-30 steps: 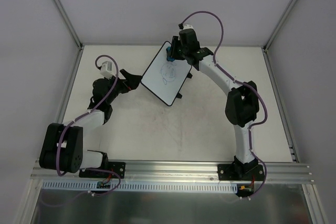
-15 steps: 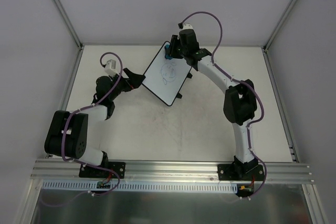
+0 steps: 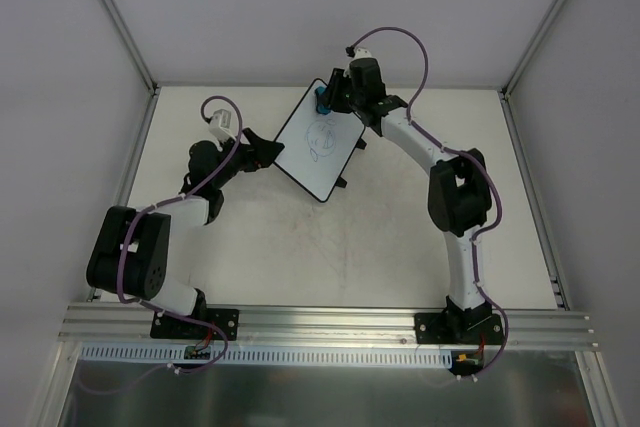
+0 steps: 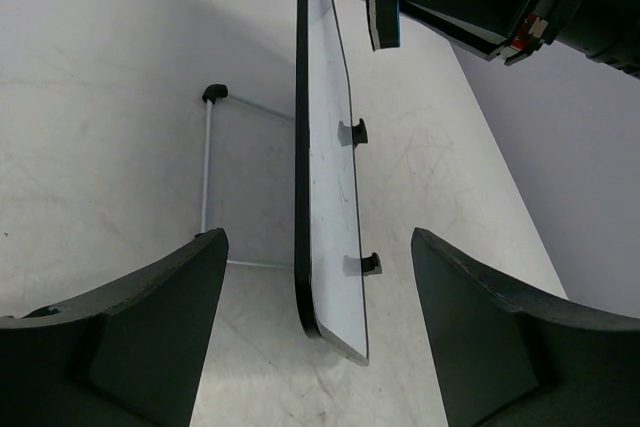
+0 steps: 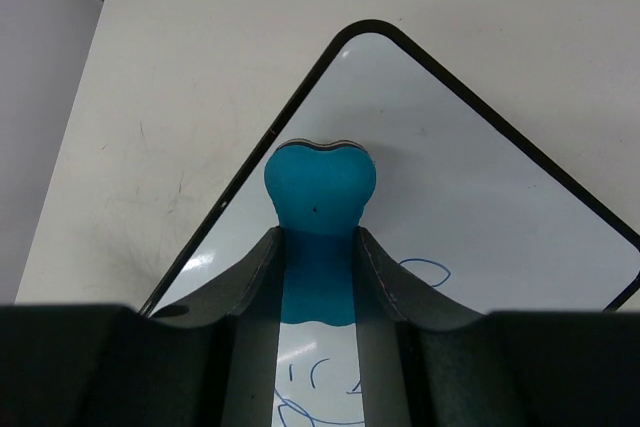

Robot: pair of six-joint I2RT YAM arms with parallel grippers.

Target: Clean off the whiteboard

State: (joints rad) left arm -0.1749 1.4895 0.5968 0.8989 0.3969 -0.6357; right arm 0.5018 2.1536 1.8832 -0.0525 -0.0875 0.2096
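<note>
Getting ready to wipe the whiteboard (image 3: 318,142)

The whiteboard sits far back on the table (image 3: 350,237), its blue drawing (image 3: 322,137) not wiped yet. The right hand (image 5: 318,237) pinches the blue eraser (image 5: 320,187) at the board's far corner, ready to rub. The left hand (image 4: 315,239) is spread, a finger on each side of the board's edge, probably to hold it steady.

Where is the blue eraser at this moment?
In the top view the eraser is at the back of the table, over the whiteboard's far corner, clamped in the right gripper.
</note>
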